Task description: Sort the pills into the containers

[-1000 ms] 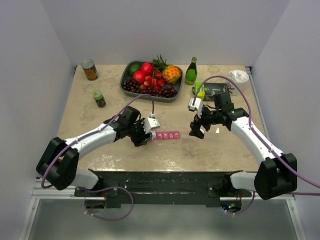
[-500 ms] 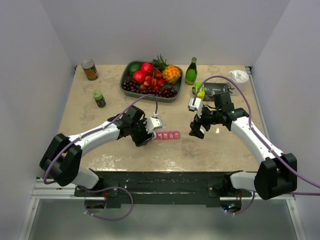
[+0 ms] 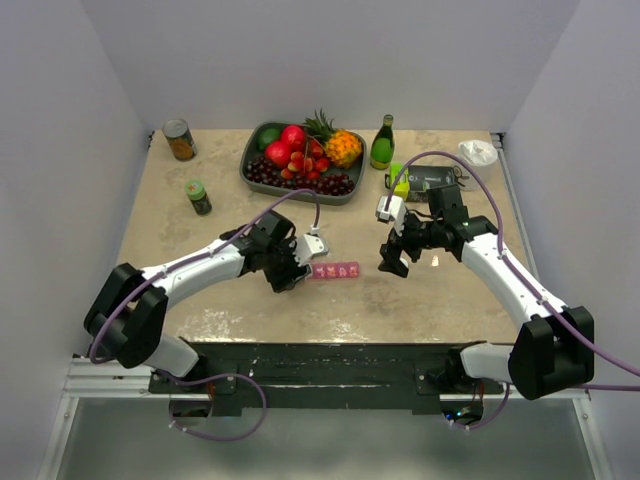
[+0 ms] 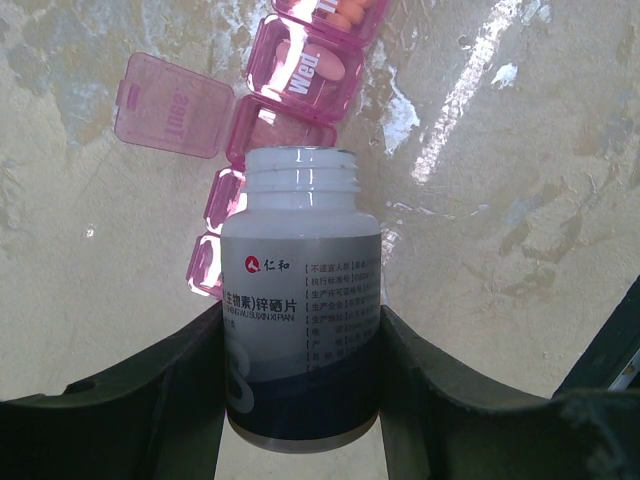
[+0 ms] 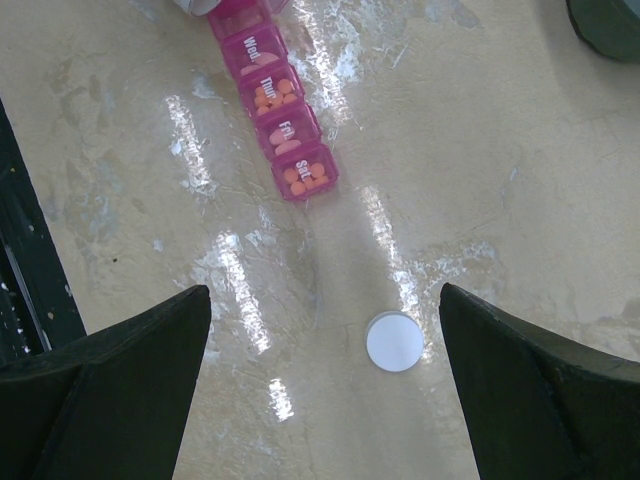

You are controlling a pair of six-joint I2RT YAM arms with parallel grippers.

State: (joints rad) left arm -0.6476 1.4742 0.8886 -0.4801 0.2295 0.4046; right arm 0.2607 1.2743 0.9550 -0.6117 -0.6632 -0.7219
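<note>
The containers are one pink translucent strip (image 3: 334,270) of square compartments (image 5: 280,120) lying mid-table. Orange pills (image 5: 306,173) show in the Thu and Sat cells, and a pale tablet lies under the Wed lid (image 4: 305,75). The Tue lid (image 4: 172,105) is flipped open. My left gripper (image 4: 300,345) is shut on a white uncapped bottle (image 4: 300,290), whose mouth points at the open cell and hides its inside. My right gripper (image 5: 325,310) hovers open, just right of the strip, above a loose white cap (image 5: 394,341).
At the back stand a fruit tray (image 3: 255,172), a green bottle (image 3: 382,142), a tin can (image 3: 180,140) and a green-capped jar (image 3: 199,197). A black device (image 3: 430,180) and a crumpled white thing (image 3: 478,152) lie back right.
My left arm has crept slightly right, its gripper staying in place, with the bottle still gripped. The right arm has not moved.
</note>
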